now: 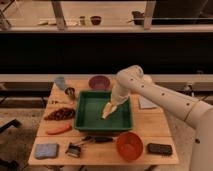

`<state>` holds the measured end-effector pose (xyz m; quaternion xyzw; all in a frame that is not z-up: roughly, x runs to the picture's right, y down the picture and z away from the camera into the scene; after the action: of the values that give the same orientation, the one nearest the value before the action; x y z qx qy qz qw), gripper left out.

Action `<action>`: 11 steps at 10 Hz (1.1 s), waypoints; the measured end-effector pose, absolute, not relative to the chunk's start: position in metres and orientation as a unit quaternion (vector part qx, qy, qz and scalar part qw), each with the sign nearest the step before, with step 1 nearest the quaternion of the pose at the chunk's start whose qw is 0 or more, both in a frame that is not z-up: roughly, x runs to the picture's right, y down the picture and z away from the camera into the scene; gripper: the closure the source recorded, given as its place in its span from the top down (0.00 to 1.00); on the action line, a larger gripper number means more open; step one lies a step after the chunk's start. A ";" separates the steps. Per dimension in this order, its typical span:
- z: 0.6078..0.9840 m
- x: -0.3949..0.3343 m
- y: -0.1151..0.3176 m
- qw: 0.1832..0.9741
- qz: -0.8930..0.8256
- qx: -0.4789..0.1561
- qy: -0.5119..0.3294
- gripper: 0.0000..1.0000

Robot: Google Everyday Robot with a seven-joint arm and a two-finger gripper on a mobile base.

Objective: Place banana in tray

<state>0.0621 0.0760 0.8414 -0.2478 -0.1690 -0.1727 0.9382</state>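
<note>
Banana (108, 110) hangs under my gripper (115, 102), low inside the tray (85, 119); jaws seem clamped on its top end.

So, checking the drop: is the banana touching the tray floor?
Cannot tell: in the camera view, the banana hangs from the gripper over the tray; no contact or gap shows.

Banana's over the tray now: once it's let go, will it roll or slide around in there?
The banana looks slim and tapered, so it will probably settle flat rather than roll. The tray has raised sloping sides, which should likely stop any sliding. The banana hangs low inside the tray, so a drop would probably be gentle.
</note>
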 end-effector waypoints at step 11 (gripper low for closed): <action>0.828 0.048 0.087 0.935 -0.203 -0.228 -0.183 0.80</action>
<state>0.0483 0.0867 0.8279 -0.2282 -0.1828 -0.2026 0.9346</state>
